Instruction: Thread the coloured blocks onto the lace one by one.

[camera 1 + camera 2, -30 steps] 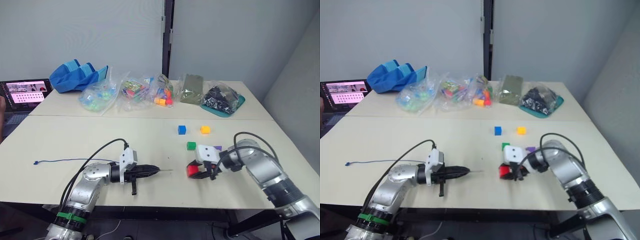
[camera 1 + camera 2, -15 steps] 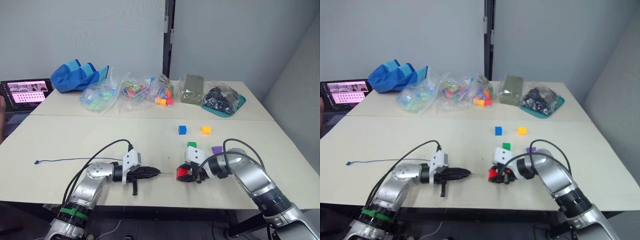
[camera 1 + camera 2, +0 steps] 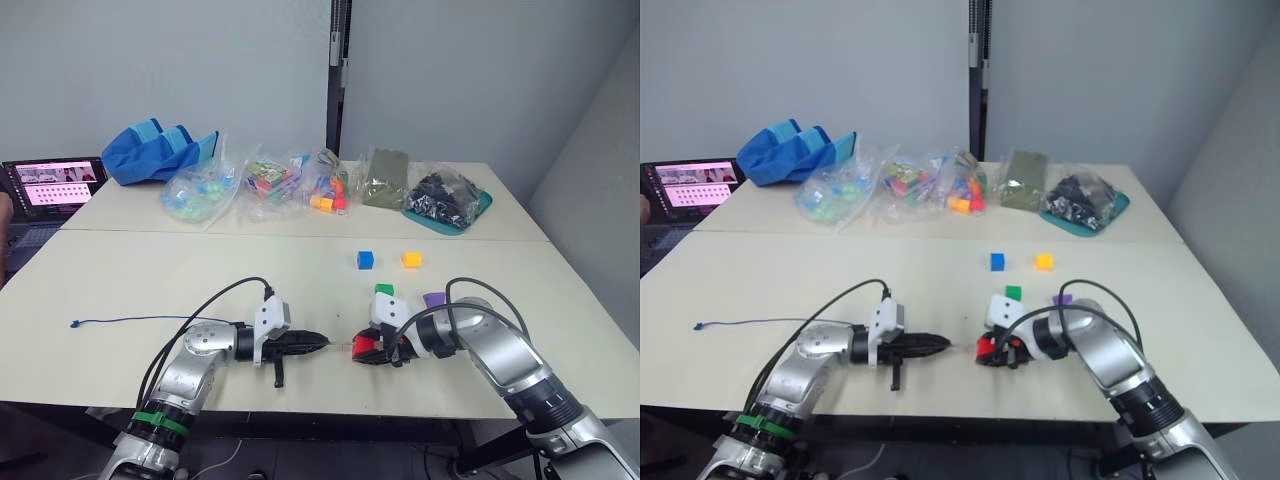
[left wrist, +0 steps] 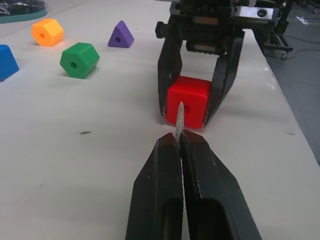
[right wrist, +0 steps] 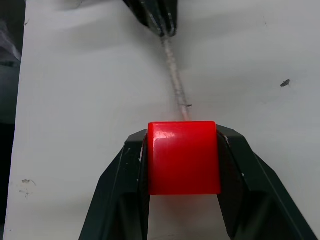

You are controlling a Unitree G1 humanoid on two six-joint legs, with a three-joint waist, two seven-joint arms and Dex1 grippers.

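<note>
My right gripper (image 3: 368,349) is shut on the red block (image 4: 187,100), holding it low over the table near the front edge. Just to its left, my left gripper (image 3: 318,343) is shut on the lace's pale stiff tip (image 4: 179,119), which points at the block and touches its hole. The thin dark lace (image 3: 130,321) trails left across the table. The green block (image 3: 383,291) and purple block (image 3: 433,299) lie just behind the right gripper. The blue block (image 3: 364,260) and orange block (image 3: 410,260) sit farther back.
Clear bags of toy pieces (image 3: 270,185), a blue cloth bag (image 3: 155,150), a green pouch (image 3: 384,178) and a teal tray of dark parts (image 3: 446,200) line the far side. A laptop (image 3: 50,185) stands at the far left. Black cables loop over both arms.
My right gripper carried the red block left toward the centre. My left gripper moved right with the lace tip, which now meets the block's hole.
</note>
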